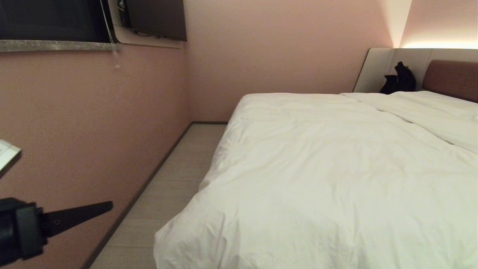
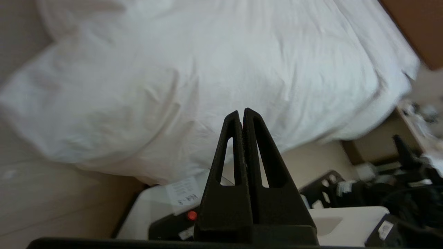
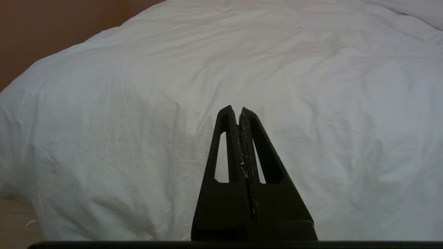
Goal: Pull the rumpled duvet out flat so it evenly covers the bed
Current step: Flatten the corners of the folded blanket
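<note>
Left claw up, nothing held yet

Your left claw (image 1: 106,206) is pinched shut and empty (the right claw (image 3: 239,110) too), off the bed's (image 1: 452,78) left side; open it wide, then grab the puffy duvet (image 1: 336,168) by its near corner and pull slowly, evenly.

A pink wall (image 1: 93,123) runs along a strip of pale plank floor (image 1: 175,179). High on that wall sits a dark window (image 1: 48,18) with a grey stone sill (image 1: 56,45); a thin blind cord (image 1: 111,41) hangs beside it. Further along the wall hangs a dark flat screen (image 1: 157,18). A black bag (image 1: 401,79) stands far from the window, in the opposite corner.
</note>
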